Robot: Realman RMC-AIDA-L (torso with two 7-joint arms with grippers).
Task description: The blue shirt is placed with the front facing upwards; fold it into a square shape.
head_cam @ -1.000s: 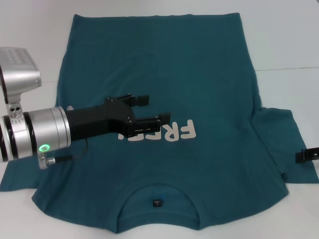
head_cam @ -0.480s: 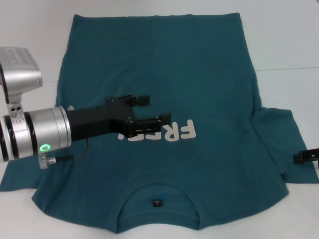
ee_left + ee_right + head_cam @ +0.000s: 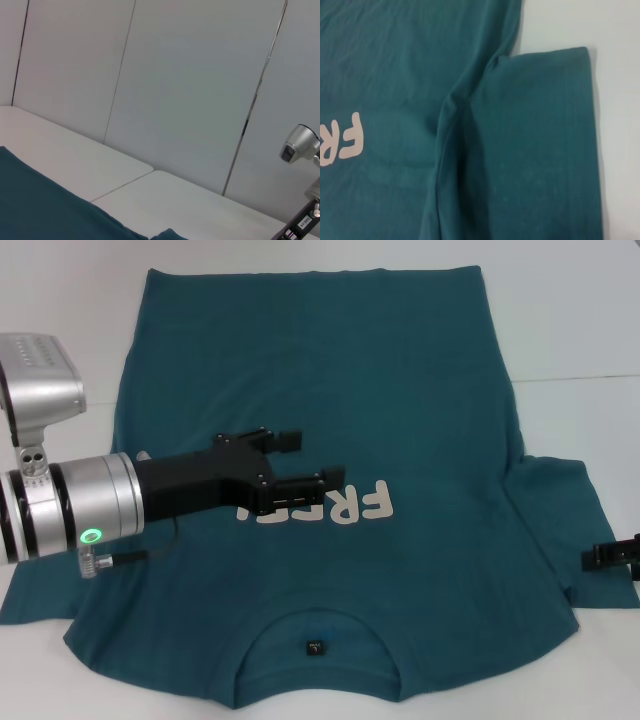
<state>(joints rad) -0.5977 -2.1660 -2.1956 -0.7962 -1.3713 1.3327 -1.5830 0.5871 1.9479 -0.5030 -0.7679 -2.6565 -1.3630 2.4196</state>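
The blue shirt (image 3: pixel 400 390) lies flat on the white table with its front up and the neckline toward me. Its pale "FREE!" print (image 3: pixel 350 505) crosses the chest, and a small black label (image 3: pixel 315 647) sits inside the collar. My left gripper (image 3: pixel 312 458) hangs open over the chest, covering part of the "EE" in the print, with nothing between its fingers. My right gripper (image 3: pixel 610 555) shows only as a black tip at the outer edge of the right sleeve (image 3: pixel 565 520). The right wrist view looks down on that sleeve (image 3: pixel 540 140) and its armpit seam.
Bare white table (image 3: pixel 580 320) surrounds the shirt on the far and right sides. The left wrist view faces grey wall panels (image 3: pixel 190 90) beyond the table, with a strip of shirt (image 3: pixel 40 200) and part of the other arm (image 3: pixel 302 145).
The right gripper's tip has crept a little leftward, onto the sleeve's outer edge. The left arm and the shirt have not moved.
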